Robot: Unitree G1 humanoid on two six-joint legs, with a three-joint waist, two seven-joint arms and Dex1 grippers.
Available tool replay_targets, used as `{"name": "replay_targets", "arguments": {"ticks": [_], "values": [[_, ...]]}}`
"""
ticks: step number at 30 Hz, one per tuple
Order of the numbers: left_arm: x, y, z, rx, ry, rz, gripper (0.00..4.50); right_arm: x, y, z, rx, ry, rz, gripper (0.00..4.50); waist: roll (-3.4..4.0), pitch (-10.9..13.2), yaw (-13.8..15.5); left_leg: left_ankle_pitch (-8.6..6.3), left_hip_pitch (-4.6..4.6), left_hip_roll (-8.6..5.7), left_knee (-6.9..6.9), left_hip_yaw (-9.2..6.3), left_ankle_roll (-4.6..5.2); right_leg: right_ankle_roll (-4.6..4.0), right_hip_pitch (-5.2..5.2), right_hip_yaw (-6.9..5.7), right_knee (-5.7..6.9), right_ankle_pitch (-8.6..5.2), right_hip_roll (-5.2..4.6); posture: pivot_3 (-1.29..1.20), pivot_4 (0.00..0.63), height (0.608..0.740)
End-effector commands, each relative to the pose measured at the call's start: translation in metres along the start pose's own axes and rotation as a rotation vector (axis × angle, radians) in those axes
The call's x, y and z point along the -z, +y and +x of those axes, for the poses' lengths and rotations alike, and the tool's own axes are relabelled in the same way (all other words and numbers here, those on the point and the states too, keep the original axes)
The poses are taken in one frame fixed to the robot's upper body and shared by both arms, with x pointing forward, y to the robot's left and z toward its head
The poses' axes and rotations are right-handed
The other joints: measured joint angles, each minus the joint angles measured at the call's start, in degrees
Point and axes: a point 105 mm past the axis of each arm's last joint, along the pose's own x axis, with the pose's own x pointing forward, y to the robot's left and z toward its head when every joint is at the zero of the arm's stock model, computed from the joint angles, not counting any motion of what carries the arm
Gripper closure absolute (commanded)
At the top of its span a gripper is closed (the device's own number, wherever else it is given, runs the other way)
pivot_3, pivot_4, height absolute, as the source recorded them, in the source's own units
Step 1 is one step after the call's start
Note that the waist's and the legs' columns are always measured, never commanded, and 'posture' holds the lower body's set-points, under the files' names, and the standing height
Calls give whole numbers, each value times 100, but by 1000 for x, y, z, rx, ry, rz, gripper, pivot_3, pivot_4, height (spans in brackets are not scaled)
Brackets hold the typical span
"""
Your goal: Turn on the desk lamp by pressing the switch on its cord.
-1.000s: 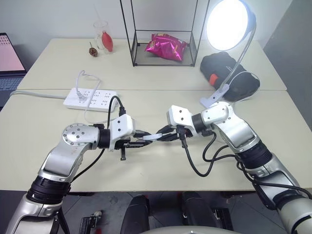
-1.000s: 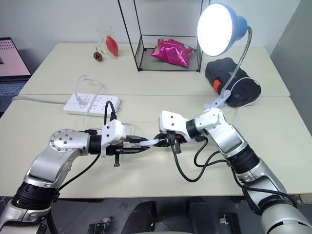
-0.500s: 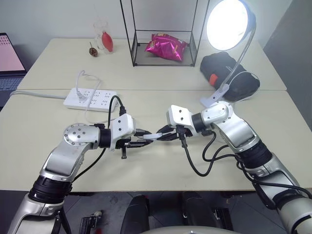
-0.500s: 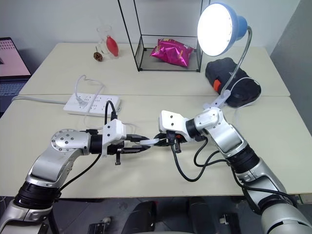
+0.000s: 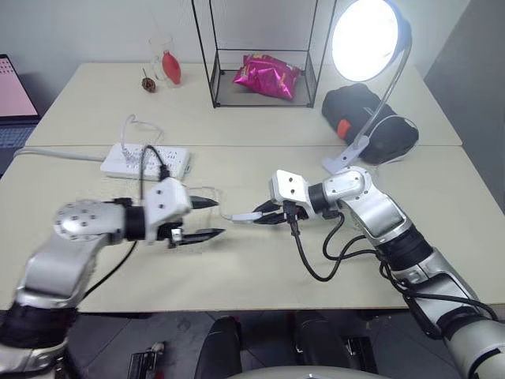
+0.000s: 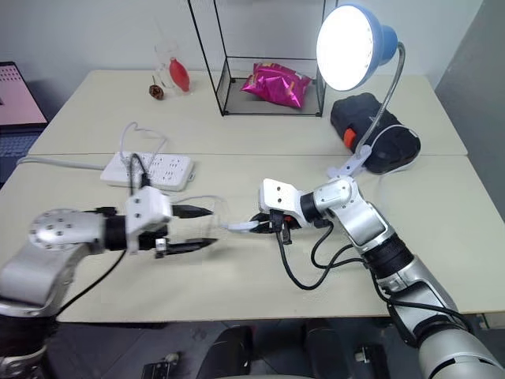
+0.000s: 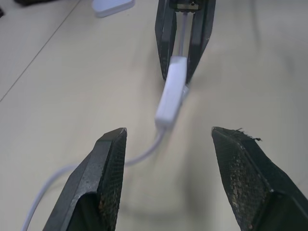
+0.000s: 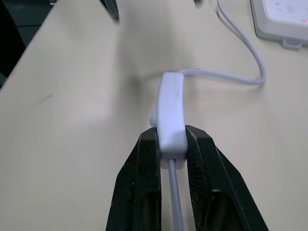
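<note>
The desk lamp [image 5: 367,38] stands at the back right with its bulb lit, its blue shade [image 6: 380,39] on a silver gooseneck above a white clip base [image 5: 342,163]. Over the middle of the table my right gripper [image 5: 264,217] is shut on the white switch [image 8: 172,113], which sticks out past its fingertips. The thin white cord [image 8: 231,74] curves away from the switch toward the power strip. My left gripper [image 5: 211,218] is open, a short way left of the switch [image 7: 172,91] and facing it, with nothing between its fingers [image 7: 109,159].
A white power strip [image 5: 146,158] lies at the left. A wire-frame rack [image 5: 264,75] holds a pink bag at the back. A black bag [image 5: 367,118] sits beside the lamp base. A glass [image 5: 164,59] stands far back, and a laptop [image 5: 12,87] is at the left edge.
My left gripper has opened and drawn back to the left, away from the switch. The right gripper keeps its hold on the switch. The lamp stays lit.
</note>
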Motion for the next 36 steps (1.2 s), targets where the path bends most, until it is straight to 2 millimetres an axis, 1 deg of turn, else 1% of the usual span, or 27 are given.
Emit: {"name": "replay_targets", "arguments": {"ticks": [1,5,8,11,13,15,16,17,20,21,22,23,26,28,30,34,36], "values": [[-3,-7,-15,-38,4,-17,1602,-6,-15,5,59,-28,-48,4130,0,0,0,0,0,1,0,1,0,2,0,1,-2,-1,0,0,150,740],[5,-17,-18,-63,23,-55,1602,2,-25,19,78,-12,-50,4130,0,0,3,0,1,1,1,4,0,-3,0,2,-1,2,-1,0,150,740],[7,-18,-18,-76,24,-65,1602,6,-31,26,92,-1,-64,4130,-1,-1,7,0,3,2,1,3,0,-9,0,1,2,5,0,0,150,740],[8,-18,-17,-87,20,-73,1602,10,-36,29,99,4,-57,4130,-1,0,13,0,3,1,1,2,0,-13,1,0,2,7,1,0,150,740],[8,-17,-17,-91,18,-83,1602,12,-35,29,81,6,-56,3411,-1,-1,9,0,3,1,1,5,0,-15,1,3,1,9,0,0,150,740],[9,-15,-17,-109,11,-100,1602,14,-32,25,56,2,-53,3055,1,0,12,0,3,1,1,5,0,-15,1,2,1,9,0,0,150,740],[8,-13,-17,-121,3,-106,1602,14,-31,22,50,0,-52,2709,0,0,12,0,2,1,0,5,0,-15,1,2,1,9,0,0,150,740],[8,-11,-17,-134,-4,-106,1602,14,-31,18,48,-2,-51,2541,0,0,13,0,2,1,0,4,0,-15,1,2,1,9,0,0,150,740],[8,-6,-18,-171,-4,-101,1602,8,-30,3,56,-23,-64,1708,0,0,19,0,2,1,0,3,0,-15,1,1,1,9,0,0,150,740],[8,-4,-19,-189,1,-95,1602,5,-29,-3,59,-32,-69,1497,0,0,19,0,1,1,0,3,0,-15,1,2,1,9,-1,0,150,740],[10,-3,-20,-203,14,-105,1602,2,-28,-10,64,-39,-72,1272,1,0,20,0,2,1,0,3,0,-15,1,2,0,9,-1,0,150,740],[13,-2,-21,-215,29,-107,1602,0,-27,-17,72,-44,-76,922,1,0,20,0,2,1,0,3,0,-15,1,2,1,9,-1,0,150,740],[16,-2,-25,-244,64,-98,1602,-10,-22,-42,95,-59,-102,81,2,1,22,0,1,2,0,2,0,-15,1,1,0,8,-1,0,150,740],[15,0,-29,-271,63,-99,1602,-14,-12,-61,77,-65,-107,33,2,1,25,0,1,1,-1,2,0,-14,1,2,-1,8,-2,0,150,740],[12,2,-35,-296,53,-103,1602,-12,-1,-76,64,-50,-115,33,1,1,27,0,0,1,-1,1,0,-8,1,1,-3,4,-2,0,150,740],[13,0,-43,-300,66,-110,1602,-8,12,-95,65,-37,-92,33,0,0,30,0,2,2,-1,3,0,8,5,2,-8,-6,-3,0,150,740],[15,-1,-46,-300,69,-113,1602,-9,13,-101,80,-43,-75,33,1,1,17,0,3,2,0,7,0,9,5,5,-7,-6,-3,0,150,740]]}}
